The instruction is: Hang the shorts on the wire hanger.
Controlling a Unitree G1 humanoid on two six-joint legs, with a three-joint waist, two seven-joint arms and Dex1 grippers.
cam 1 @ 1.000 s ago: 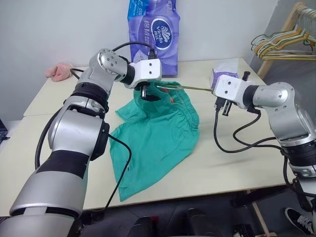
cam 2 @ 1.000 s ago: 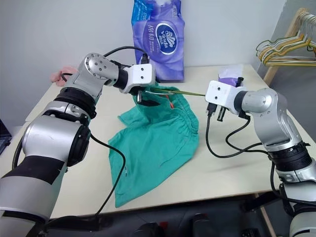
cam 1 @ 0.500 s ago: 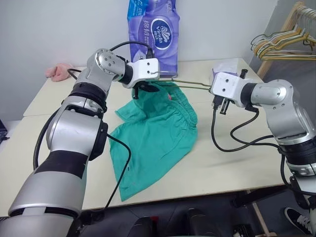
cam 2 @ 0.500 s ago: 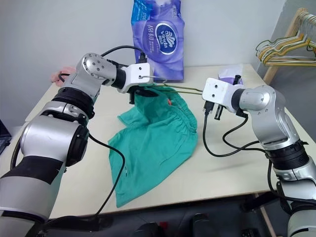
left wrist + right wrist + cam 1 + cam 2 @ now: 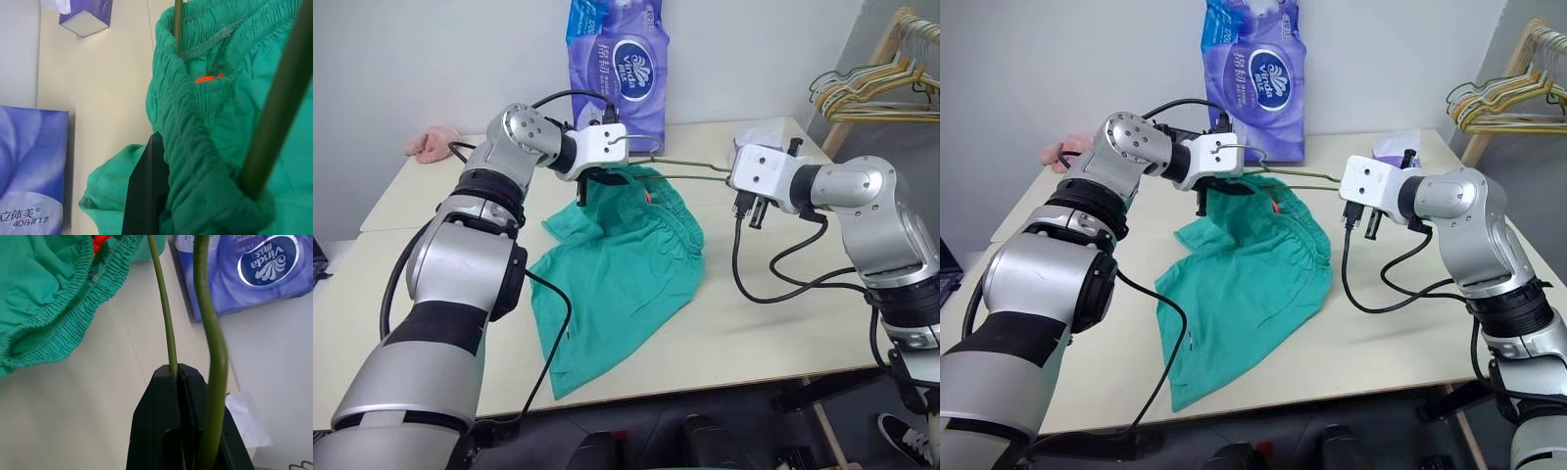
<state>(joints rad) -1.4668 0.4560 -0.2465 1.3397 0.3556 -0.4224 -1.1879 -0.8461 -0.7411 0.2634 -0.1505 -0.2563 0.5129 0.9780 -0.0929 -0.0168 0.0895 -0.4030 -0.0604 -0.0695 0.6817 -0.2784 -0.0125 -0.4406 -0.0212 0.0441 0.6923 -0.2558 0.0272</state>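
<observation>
The teal-green shorts (image 5: 617,264) lie spread on the table, with their gathered waistband (image 5: 183,147) lifted at the far end. My left gripper (image 5: 596,180) is shut on that waistband, and one black finger (image 5: 144,196) shows beside the fabric. The thin olive wire hanger (image 5: 690,168) spans from the waistband to my right gripper (image 5: 735,176), which is shut on the wire (image 5: 164,318). One hanger arm (image 5: 279,107) runs through the waist opening. An orange tag shows inside the shorts.
A purple tissue pack (image 5: 619,69) stands at the table's back, and a tissue box (image 5: 759,137) sits behind my right wrist. A pink fluffy cloth (image 5: 431,142) lies at the far left. A bunch of wire hangers on a wooden frame (image 5: 871,83) hangs off the table's right.
My left gripper has closed on the shorts' waistband, which it hovered over open a second ago. The waistband edge is bunched up slightly. The right arm has barely moved.
</observation>
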